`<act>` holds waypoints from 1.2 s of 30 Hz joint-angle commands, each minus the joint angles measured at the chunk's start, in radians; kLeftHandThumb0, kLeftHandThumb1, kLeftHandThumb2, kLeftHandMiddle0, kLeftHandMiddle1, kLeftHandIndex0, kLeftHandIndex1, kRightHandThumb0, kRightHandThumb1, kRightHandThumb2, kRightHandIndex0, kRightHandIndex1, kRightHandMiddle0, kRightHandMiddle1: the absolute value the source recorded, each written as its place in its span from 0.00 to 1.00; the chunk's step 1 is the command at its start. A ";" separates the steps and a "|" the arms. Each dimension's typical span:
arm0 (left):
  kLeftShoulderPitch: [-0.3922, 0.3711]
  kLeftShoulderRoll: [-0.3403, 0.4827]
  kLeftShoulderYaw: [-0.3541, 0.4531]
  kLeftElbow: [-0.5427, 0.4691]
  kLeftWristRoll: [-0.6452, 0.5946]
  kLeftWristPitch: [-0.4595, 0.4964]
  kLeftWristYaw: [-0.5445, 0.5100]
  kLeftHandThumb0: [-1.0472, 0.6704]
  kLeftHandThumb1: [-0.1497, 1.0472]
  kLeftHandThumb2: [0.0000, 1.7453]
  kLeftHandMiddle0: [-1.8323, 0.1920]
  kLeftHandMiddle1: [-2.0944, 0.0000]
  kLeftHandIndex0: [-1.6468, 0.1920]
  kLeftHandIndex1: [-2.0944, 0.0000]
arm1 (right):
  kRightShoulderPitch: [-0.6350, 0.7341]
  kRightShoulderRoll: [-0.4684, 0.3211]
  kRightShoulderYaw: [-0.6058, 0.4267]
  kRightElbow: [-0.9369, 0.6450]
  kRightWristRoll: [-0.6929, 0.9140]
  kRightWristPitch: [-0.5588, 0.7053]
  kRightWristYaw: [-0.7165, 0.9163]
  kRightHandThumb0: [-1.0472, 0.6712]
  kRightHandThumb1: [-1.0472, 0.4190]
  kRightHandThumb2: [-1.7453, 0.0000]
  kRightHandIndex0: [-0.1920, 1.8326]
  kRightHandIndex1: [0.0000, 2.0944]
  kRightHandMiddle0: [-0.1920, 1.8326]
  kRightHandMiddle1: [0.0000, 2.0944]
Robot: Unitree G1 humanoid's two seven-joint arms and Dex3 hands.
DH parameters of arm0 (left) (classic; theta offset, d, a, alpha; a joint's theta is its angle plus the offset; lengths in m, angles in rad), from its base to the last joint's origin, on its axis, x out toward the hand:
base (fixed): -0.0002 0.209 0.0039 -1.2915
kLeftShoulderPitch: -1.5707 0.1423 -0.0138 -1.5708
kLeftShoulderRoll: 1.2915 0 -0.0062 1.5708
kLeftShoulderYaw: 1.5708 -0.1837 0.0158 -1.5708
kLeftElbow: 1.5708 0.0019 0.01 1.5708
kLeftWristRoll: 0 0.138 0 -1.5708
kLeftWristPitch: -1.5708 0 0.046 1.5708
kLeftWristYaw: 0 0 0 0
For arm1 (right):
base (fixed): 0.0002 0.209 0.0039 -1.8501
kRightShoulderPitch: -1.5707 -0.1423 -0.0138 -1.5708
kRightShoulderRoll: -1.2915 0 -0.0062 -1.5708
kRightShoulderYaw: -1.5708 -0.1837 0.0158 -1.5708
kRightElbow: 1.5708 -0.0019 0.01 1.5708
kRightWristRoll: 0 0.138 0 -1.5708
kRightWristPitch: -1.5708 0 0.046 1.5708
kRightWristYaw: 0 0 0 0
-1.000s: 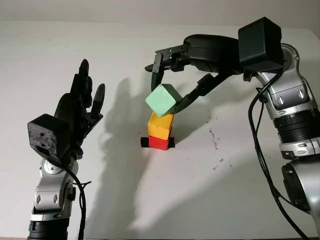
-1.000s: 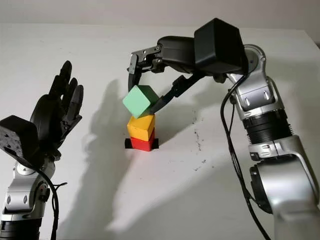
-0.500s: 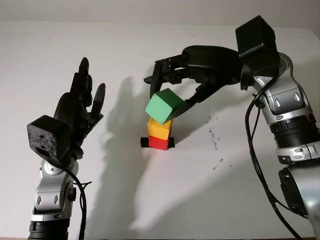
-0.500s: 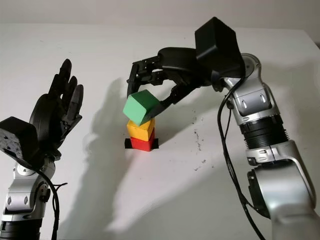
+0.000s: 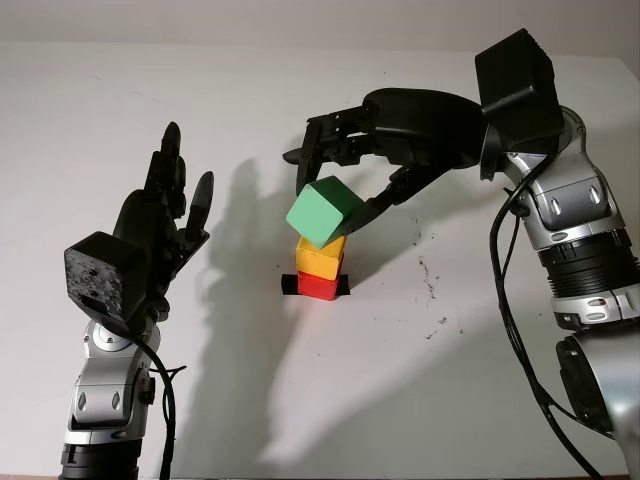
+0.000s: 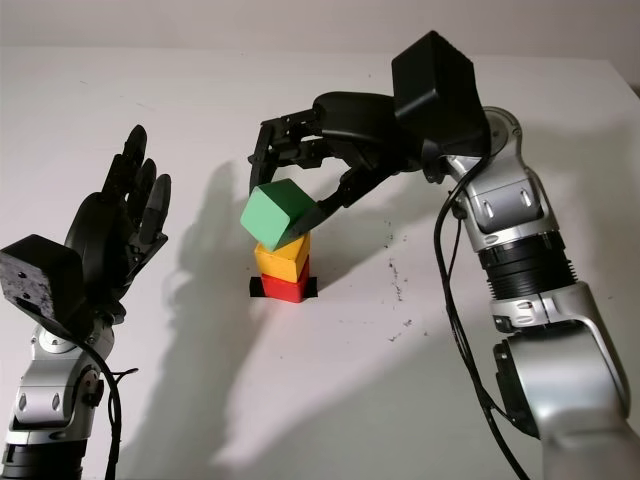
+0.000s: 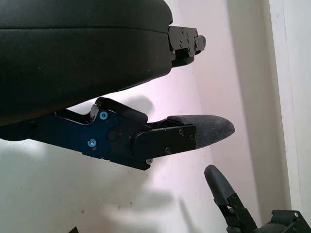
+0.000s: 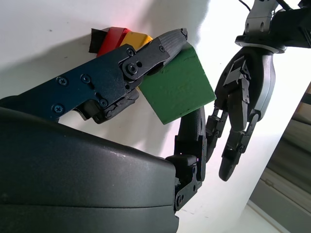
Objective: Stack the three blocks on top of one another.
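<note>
Right hand [image 5: 335,185] grips the green cube block [image 5: 324,211], tilted, atop the yellow cube block [image 5: 321,259] on the red block [image 5: 319,287]. Left hand [image 5: 160,225] raised off to the side, open, holding nothing.

Right hand [image 5: 335,185] reaching in from the tabletop's right edge, fingers [image 8: 160,46] clamped on the green block [image 5: 323,211], held tilted. Left hand [image 5: 165,215] raised near the left edge, open.

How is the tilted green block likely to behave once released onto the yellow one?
The green block, held tilted in the right robot hand, may rock or slide off. The yellow block offers a small flat top. It looks rigid, probably light.
</note>
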State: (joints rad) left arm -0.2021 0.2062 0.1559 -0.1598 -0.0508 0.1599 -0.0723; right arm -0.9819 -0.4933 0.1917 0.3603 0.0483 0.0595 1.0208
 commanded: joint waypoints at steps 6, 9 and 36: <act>0.017 0.000 -0.004 -0.014 0.003 -0.002 -0.001 0.23 1.00 0.31 0.96 0.97 0.95 0.98 | -0.001 -0.010 0.000 0.008 -0.024 -0.071 0.006 0.35 0.09 0.97 0.20 0.02 0.27 0.74; 0.016 -0.007 -0.004 -0.021 0.003 0.009 0.008 0.23 1.00 0.31 0.96 0.97 0.94 0.97 | -0.002 -0.013 0.004 0.022 -0.039 -0.112 0.005 0.34 0.09 0.97 0.20 0.02 0.27 0.74; 0.020 -0.015 0.000 -0.027 -0.008 0.004 0.005 0.24 1.00 0.30 0.96 0.97 0.95 0.97 | -0.008 -0.023 0.015 0.026 -0.119 -0.233 -0.009 0.35 0.09 0.97 0.19 0.03 0.29 0.69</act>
State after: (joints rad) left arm -0.1973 0.1940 0.1549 -0.1624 -0.0578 0.1619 -0.0699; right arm -0.9849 -0.5113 0.2046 0.3908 -0.0736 -0.1634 1.0106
